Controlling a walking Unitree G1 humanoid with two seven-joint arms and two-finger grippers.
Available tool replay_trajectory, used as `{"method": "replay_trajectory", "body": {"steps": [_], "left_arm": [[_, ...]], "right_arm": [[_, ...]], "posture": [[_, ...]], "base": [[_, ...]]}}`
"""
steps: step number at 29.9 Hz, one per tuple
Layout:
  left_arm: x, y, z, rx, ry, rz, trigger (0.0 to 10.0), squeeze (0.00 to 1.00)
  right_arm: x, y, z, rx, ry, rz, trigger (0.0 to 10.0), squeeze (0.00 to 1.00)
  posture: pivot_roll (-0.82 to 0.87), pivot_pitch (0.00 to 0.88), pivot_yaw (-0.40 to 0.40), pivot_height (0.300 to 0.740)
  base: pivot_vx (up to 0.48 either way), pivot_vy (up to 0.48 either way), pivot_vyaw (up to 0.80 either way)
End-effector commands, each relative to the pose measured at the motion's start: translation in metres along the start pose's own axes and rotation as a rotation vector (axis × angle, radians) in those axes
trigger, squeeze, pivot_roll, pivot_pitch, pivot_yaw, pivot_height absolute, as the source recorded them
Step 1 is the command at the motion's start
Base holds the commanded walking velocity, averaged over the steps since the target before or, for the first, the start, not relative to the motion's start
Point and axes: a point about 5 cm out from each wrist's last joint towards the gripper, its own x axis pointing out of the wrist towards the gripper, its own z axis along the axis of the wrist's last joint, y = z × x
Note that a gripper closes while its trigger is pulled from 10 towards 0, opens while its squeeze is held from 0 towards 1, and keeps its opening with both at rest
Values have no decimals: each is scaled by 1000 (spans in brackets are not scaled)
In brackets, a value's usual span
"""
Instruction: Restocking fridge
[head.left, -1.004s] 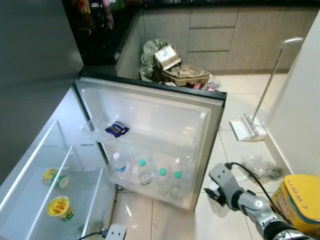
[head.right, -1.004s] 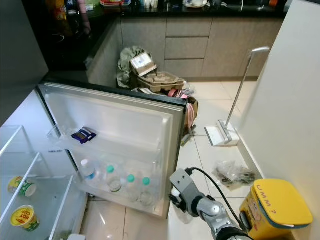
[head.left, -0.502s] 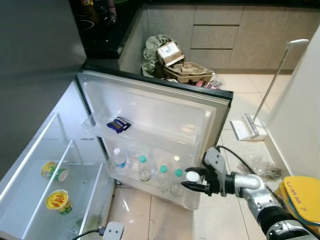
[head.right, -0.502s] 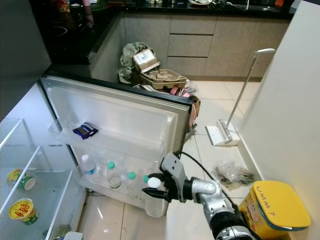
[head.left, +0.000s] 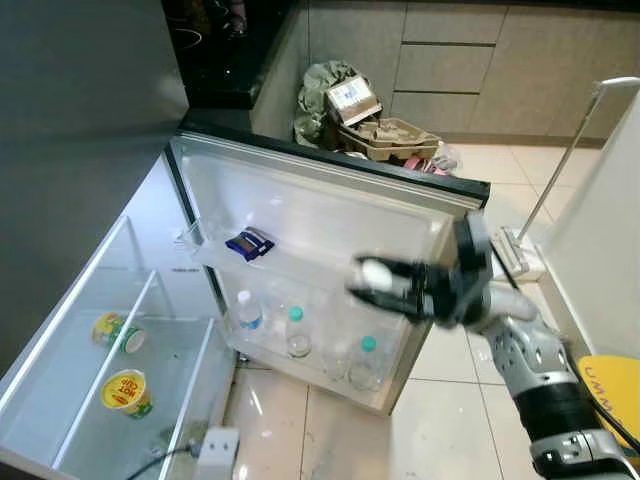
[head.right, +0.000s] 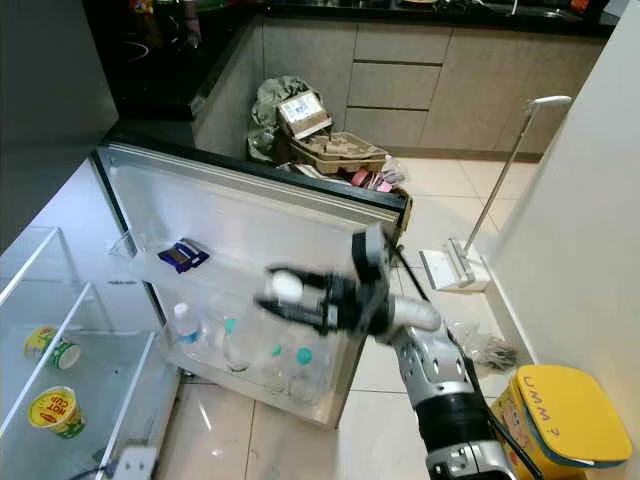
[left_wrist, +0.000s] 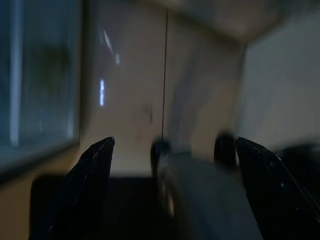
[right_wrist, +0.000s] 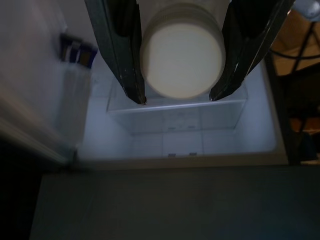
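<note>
Writing: yellow bin (head.right: 556, 412) lid reads "UMM ?"; the 2 cups (head.left: 125, 391) on the fridge shelf (head.left: 60, 350) carry red-and-yellow labels, the lower one reading "HOT CUP".
Right gripper (head.left: 362, 285): held out level in front of the open fridge door (head.left: 310, 215), pointing toward 9 o'clock.
Right fingers (right_wrist: 122, 55): closed part-way, 1 on each side of a white-capped bottle (right_wrist: 182, 51), gripping it.
Bottle position: in the air, above the lower door rack (head.left: 320, 355), which holds 4 bottles (head.left: 297, 333).
Upper door rack: 1 dark blue packet (head.left: 249, 243).
Left gripper (left_wrist: 170, 165): fingers spread wide, blurred; low, pale floor (left_wrist: 140, 90) beyond.
Floor at 1 o'clock: white broom (head.right: 470, 250).
</note>
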Motion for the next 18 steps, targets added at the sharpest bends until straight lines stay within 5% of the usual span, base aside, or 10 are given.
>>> {"method": "replay_trajectory", "body": {"steps": [1, 6, 18], "left_arm": [[-1, 10, 16, -10, -101, 2, 10000, 0], [-4, 26, 61, 45, -321, -58, 10000, 0], [-16, 25, 140, 246, -636, -332, 10000, 0]], "right_arm": [[-1, -2, 7, -35, 34, -26, 10000, 0], [4, -8, 16, -126, 151, -118, 10000, 0], [-4, -30, 19, -170, 330, -332, 10000, 0]], "posture": [[-66, 0, -55, 740], [-67, 0, -52, 740], [-80, 0, -52, 740]], "base": [[0, 0, 0], [0, 0, 0], [0, 0, 0]]}}
